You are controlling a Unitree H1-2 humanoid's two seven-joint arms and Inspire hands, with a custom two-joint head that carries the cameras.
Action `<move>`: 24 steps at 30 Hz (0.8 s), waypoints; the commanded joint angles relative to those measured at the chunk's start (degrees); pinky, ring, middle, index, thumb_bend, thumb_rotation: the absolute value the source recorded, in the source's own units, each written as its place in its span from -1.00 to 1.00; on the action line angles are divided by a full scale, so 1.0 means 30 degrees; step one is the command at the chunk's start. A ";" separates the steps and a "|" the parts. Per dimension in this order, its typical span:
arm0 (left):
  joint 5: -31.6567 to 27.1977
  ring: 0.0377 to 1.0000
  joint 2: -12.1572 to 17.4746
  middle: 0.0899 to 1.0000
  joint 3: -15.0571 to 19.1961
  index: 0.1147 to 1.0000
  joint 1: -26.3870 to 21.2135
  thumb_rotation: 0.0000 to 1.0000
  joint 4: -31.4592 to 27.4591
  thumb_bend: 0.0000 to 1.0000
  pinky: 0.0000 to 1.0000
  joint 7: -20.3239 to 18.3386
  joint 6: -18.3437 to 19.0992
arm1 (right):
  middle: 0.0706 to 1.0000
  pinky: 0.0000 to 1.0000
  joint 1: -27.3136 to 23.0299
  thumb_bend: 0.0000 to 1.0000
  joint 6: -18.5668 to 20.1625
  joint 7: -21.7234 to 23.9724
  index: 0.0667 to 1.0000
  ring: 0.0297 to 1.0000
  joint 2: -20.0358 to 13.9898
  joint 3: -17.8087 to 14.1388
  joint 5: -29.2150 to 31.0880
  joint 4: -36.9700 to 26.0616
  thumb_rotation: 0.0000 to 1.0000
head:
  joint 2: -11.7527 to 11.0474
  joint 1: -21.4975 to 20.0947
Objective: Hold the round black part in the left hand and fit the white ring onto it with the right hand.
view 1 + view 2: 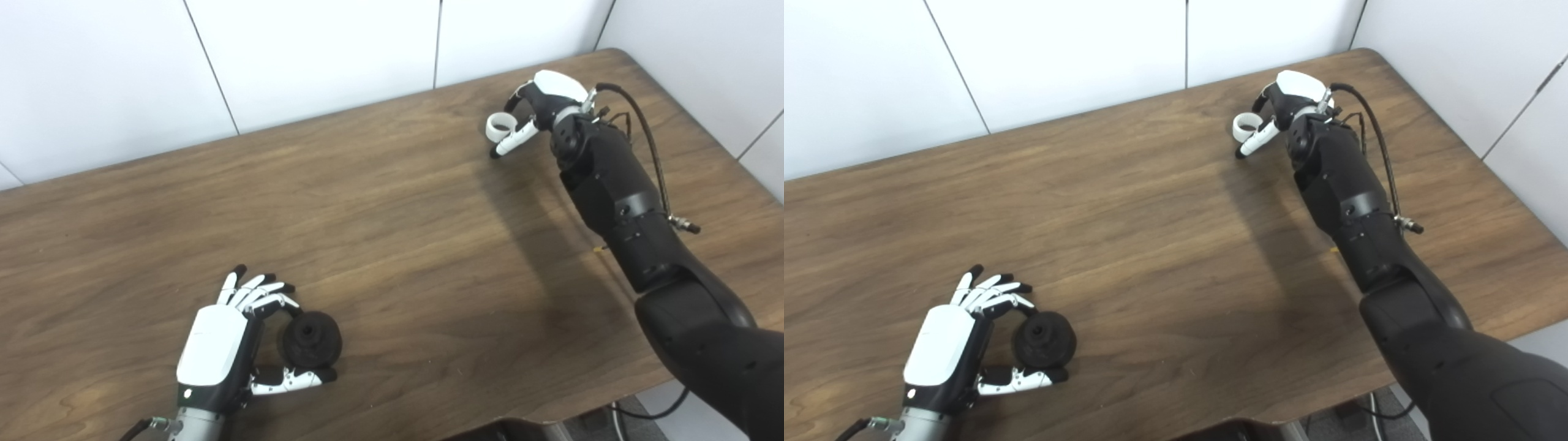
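The round black part (310,339) rests on the wooden table (392,233) near its front left. My left hand (236,340) is curled around it, with the fingers touching its upper side and the thumb under its lower side. The white ring (499,127) is far off at the back right of the table. My right hand (539,110) is closed around the ring, pinching it between thumb and fingers, low over the tabletop. Whether the ring still touches the table cannot be told.
White wall panels (318,55) stand behind the table's far edge. The right arm (637,226) stretches across the table's right side, with a loose cable (649,141) looping beside the wrist. The table's front edge runs close to the left hand.
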 commanded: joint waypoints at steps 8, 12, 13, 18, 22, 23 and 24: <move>0.0499 0.71 0.0191 0.47 -0.0031 -0.16 0.0502 -0.89 0.0162 0.05 1.00 -0.0448 0.0495 | 0.89 0.87 -0.1068 0.69 0.0001 -0.0686 0.38 1.00 -0.0263 -0.0025 0.0177 -0.0183 -0.47 | 0.0117 0.0042; 0.0541 0.72 0.0160 0.48 -0.0056 -0.16 0.0513 -0.89 0.0029 0.05 1.00 -0.0622 0.0655 | 0.90 0.86 -0.1031 0.68 -0.0005 -0.0737 0.38 1.00 -0.0360 0.0042 0.0351 -0.0231 -0.48 | 0.0162 0.0116; 0.0571 0.72 0.0162 0.48 -0.0070 -0.16 0.0504 -0.89 0.0027 0.05 1.00 -0.0637 0.0685 | 0.90 0.86 -0.1030 0.68 -0.0006 -0.0759 0.37 1.00 -0.0381 0.0070 0.0372 -0.0219 -0.49 | 0.0162 0.0116; 0.0651 0.71 0.0161 0.47 -0.0121 -0.16 0.0499 -0.89 0.0077 0.05 1.00 -0.0576 0.0719 | 0.89 0.89 -0.1032 0.64 -0.0004 -0.0716 0.35 1.00 -0.0478 0.0170 0.0460 -0.0139 -0.51 | 0.0145 0.0141; 0.0652 0.71 0.0115 0.48 -0.0139 -0.16 0.0497 -0.89 0.0068 0.05 1.00 -0.0551 0.0728 | 0.84 0.86 -0.0958 0.59 -0.0061 -0.1144 0.26 0.98 -0.0655 0.0366 0.0926 -0.0120 -0.54 | 0.0152 0.0213; 0.0656 0.71 0.0102 0.48 -0.0141 -0.16 0.0498 -0.89 0.0062 0.05 1.00 -0.0565 0.0752 | 0.83 0.85 -0.0936 0.58 -0.0099 -0.1312 0.24 0.98 -0.0710 0.0432 0.1079 -0.0098 -0.54 | 0.0146 0.0221; 0.0666 0.72 0.0092 0.48 -0.0139 -0.16 0.0498 -0.89 0.0053 0.05 1.00 -0.0565 0.0768 | 0.81 0.85 -0.0883 0.56 -0.0167 -0.1511 0.20 0.97 -0.0759 0.0470 0.1271 -0.0137 -0.57 | 0.0146 0.0221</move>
